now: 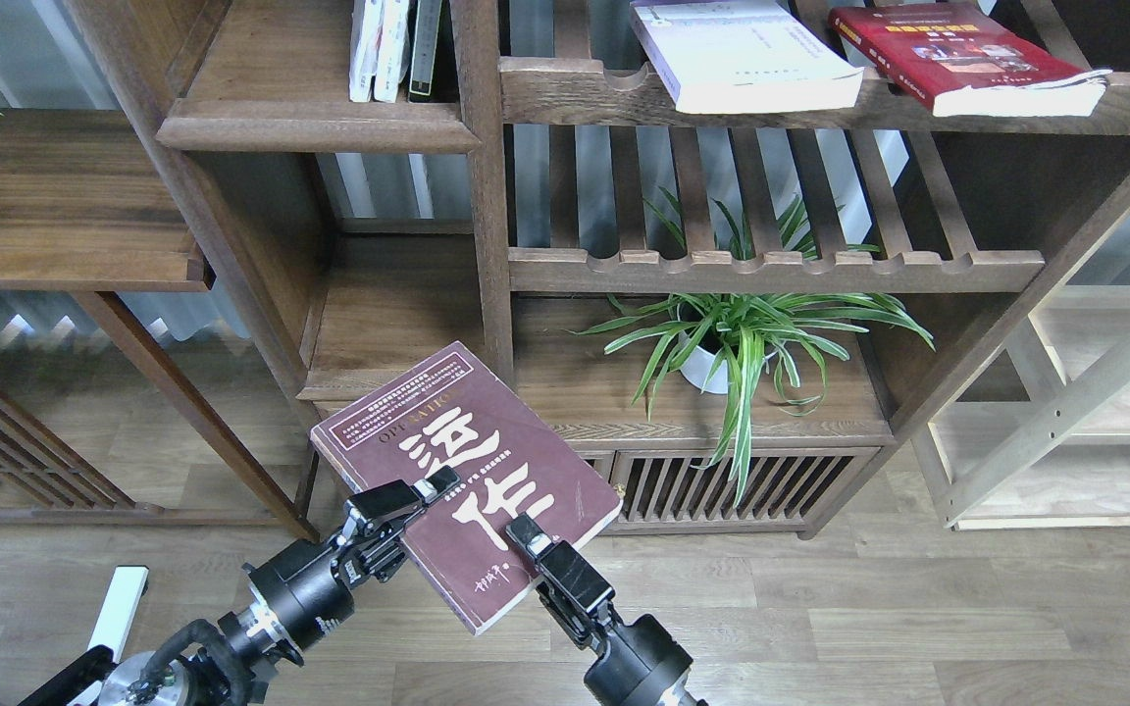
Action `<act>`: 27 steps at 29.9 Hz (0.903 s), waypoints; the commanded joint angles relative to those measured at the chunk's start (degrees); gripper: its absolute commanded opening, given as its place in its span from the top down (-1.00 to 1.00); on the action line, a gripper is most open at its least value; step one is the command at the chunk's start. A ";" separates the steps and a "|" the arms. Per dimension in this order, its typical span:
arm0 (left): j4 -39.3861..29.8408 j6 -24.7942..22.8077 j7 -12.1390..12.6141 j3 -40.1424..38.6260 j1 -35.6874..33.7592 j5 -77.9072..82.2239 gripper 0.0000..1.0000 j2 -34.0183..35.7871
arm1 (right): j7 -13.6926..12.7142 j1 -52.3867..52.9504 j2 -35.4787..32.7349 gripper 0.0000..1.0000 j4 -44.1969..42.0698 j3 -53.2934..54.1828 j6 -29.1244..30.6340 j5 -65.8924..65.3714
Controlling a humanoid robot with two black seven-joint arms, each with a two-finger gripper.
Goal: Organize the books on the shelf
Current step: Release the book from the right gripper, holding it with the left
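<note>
The dark maroon book (457,461) with big white characters is held face up in the air, low in front of the cabinet. My left gripper (425,493) is shut on its left edge. My right gripper (524,535) is shut on its near right edge. The white book (742,54) and the bright red book (957,54) lie flat on the slatted top shelf at the right. The solid shelf (320,132) with the moulded front edge is at the upper left, well above the held book.
Thin upright books (393,49) stand at the right end of the solid shelf. A potted spider plant (737,338) sits in the lower middle compartment. A pale wood rack (1065,412) stands at the right. A dark side shelf (65,226) juts out at the left.
</note>
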 commanded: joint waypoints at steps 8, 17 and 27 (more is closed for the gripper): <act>-0.31 0.00 -0.02 -2.58 0.07 -0.02 1.00 0.42 | 0.04 -0.01 0.00 -0.99 -0.35 0.50 0.00 -0.28; -1.98 0.00 -0.19 -4.86 1.30 0.07 1.00 2.96 | 0.12 -0.01 0.00 -0.99 -3.25 3.83 0.00 -0.28; -1.02 0.00 -0.19 -9.95 3.23 7.08 1.00 5.51 | 0.48 0.26 0.00 -0.99 -11.50 10.60 0.00 0.34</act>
